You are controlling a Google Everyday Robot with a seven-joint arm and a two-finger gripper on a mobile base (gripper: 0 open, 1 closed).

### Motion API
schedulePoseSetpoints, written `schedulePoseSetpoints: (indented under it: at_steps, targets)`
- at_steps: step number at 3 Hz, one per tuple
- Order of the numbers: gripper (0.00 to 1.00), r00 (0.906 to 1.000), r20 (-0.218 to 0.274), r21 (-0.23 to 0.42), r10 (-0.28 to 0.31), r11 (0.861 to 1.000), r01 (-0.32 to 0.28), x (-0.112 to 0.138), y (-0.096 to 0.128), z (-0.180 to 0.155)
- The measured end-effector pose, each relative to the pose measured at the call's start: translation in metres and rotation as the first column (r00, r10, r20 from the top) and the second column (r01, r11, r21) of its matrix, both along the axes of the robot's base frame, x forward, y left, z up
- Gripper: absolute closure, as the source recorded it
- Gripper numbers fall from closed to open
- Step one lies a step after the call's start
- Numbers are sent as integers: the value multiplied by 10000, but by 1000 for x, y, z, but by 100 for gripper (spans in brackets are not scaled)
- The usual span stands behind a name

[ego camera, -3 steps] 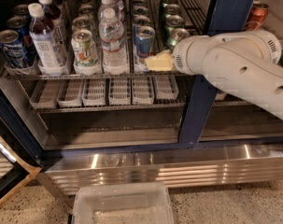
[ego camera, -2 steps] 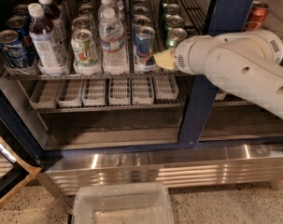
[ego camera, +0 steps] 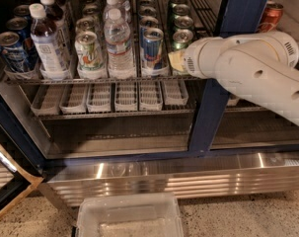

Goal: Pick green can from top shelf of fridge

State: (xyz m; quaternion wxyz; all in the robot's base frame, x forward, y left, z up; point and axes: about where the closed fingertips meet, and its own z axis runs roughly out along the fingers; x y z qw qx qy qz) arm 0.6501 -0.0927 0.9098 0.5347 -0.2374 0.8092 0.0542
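Note:
The fridge (ego camera: 208,112) stands open, with a dark blue frame and centre post. Its top shelf (ego camera: 90,79) is a wire rack with clear lane trays. A lane of dark green cans runs back at the shelf's right end; the front green can (ego camera: 181,37) shows its silver top. My gripper (ego camera: 175,61), pale yellow at the tip of the white arm (ego camera: 247,68), is directly in front of the lower part of that can and hides it. I cannot tell whether it touches the can.
Left of the green cans stand a blue-and-silver can (ego camera: 152,48), a water bottle (ego camera: 118,43), a white can with green-and-orange print (ego camera: 89,53), a labelled bottle (ego camera: 45,46) and a blue can (ego camera: 10,51). Clear lane trays (ego camera: 124,95) stand on the wire shelf below. A clear plastic bin (ego camera: 129,218) sits on the floor.
My gripper has moved a little to the right, from in front of the blue-and-silver can's lane to the green can's lane.

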Motion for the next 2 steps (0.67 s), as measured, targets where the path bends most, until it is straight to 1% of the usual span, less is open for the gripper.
schedulePoseSetpoints:
  at_steps: [1, 2]
  targets:
    - [40, 10000, -30, 104, 11, 9999, -11, 2, 0, -1]
    - [32, 10000, -91, 243, 26, 9997, -24, 6, 0, -3]
